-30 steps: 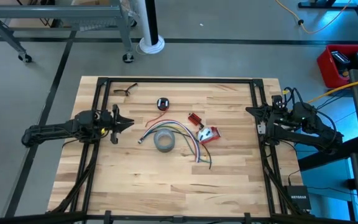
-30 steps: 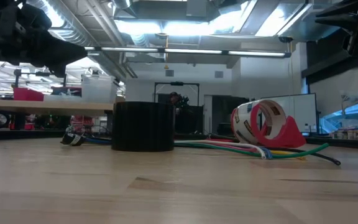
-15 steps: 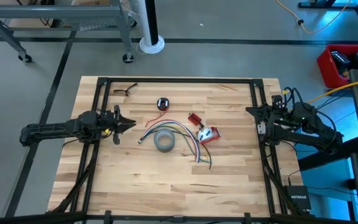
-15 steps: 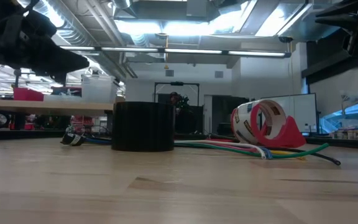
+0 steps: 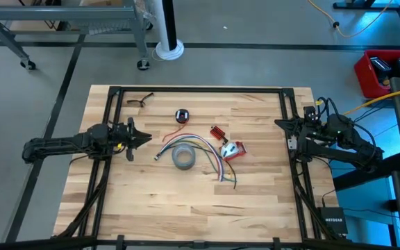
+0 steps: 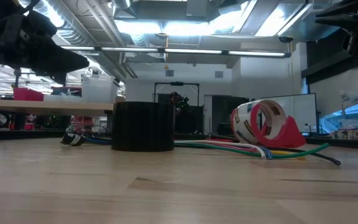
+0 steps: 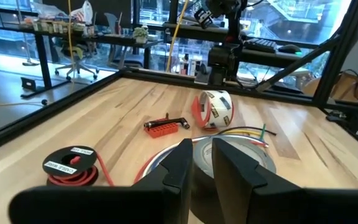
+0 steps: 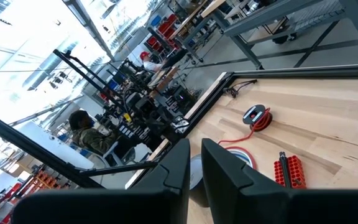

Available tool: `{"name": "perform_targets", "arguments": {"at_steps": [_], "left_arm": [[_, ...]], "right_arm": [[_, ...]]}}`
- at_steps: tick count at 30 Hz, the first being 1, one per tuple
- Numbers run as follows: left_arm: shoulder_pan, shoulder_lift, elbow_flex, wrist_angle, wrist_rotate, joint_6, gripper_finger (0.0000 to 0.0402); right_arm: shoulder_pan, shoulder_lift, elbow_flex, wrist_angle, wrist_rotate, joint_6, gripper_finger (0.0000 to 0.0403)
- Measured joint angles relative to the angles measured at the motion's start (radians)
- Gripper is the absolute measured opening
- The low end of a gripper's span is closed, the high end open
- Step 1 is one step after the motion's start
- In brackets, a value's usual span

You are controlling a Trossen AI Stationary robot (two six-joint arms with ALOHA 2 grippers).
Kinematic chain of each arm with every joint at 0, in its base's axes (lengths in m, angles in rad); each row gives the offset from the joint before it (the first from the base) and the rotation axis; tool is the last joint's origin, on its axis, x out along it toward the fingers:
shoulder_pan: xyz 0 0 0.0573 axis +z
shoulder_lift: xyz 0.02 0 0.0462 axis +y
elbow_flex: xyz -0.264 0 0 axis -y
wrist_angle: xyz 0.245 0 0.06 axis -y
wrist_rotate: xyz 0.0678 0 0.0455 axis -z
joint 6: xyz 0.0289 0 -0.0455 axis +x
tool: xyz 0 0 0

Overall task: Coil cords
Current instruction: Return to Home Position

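Observation:
A small black round spool (image 5: 181, 116) with red wire wound on it lies flat on the table's far middle; it also shows in the left wrist view (image 7: 72, 167). Its thin red wire (image 5: 173, 132) trails over the wood toward the grey tape roll (image 5: 183, 157). A bundle of coloured wires (image 5: 210, 151) lies spread beside the roll. My left gripper (image 5: 146, 137) hovers slightly open, left of the roll, pointing toward the table's right edge. My right gripper (image 5: 281, 125) is slightly open at the table's right edge, away from everything.
A red-and-white tape dispenser (image 5: 232, 149) and a small red connector block (image 5: 218, 132) lie right of the roll. A short black cable (image 5: 139, 101) lies at the far left. A black frame (image 5: 200, 89) runs round the table. Bare wood lies along the near half.
My left gripper has come down a little over the table's left side, then kept still. Nothing on the table has moved.

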Motion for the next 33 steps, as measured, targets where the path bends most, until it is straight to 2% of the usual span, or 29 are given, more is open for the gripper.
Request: {"name": "perform_targets", "arguments": {"at_steps": [33], "left_arm": [[0.0, 0.0, 0.0, 0.0, 0.0, 0.024, 0.0054]], "right_arm": [[0.001, -0.009, -0.002, -0.003, 0.0, 0.0, 0.0044]]}}
